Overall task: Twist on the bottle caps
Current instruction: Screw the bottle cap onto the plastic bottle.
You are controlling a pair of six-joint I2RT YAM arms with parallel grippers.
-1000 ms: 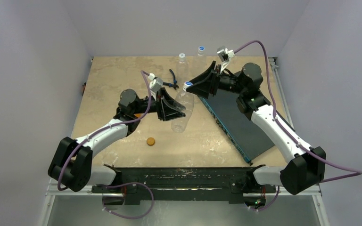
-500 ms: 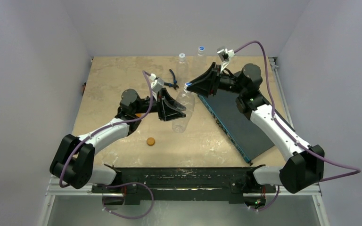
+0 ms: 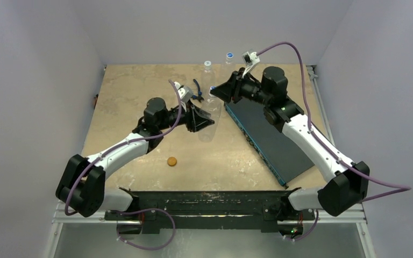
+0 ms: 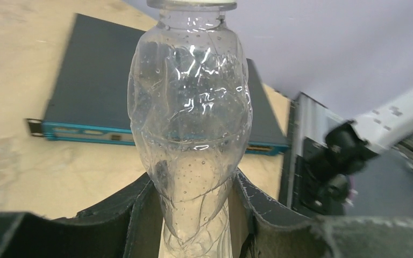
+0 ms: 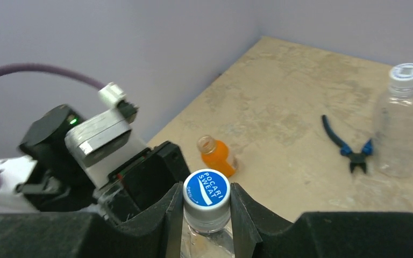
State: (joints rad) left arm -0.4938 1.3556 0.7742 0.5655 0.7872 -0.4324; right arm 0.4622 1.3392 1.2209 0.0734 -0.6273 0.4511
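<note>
From above, the left gripper (image 3: 199, 117) is clamping the lower body of a clear bottle (image 3: 208, 128) near the middle of the table (image 3: 129, 91), holding it steady so it cannot spin. The right gripper (image 3: 217, 92) is meeting it at the neck end, coming in level from the side, across the bottle's axis. A loose orange cap (image 3: 172, 160) is lying well apart, nearer the arm bases, and seems to be waiting its turn. Two other bottles (image 3: 207, 66) are standing at the far edge, out of the way.

In the left wrist view, the two fingers (image 4: 140, 215) are pressing on either side of the bottle's narrow waist, where the shape is giving them a secure seat.

In the right wrist view, the jaws are closing in on a blue cap (image 5: 206, 189) sitting on the bottle's neck, with both fingers (image 5: 241, 212) touching its sides. I judge this to be a grip for turning it down onto the thread. Beyond it, a small orange bottle (image 5: 215, 154) is standing uncapped, and pliers (image 5: 349, 149) are lying beside a taller capped bottle.
</note>
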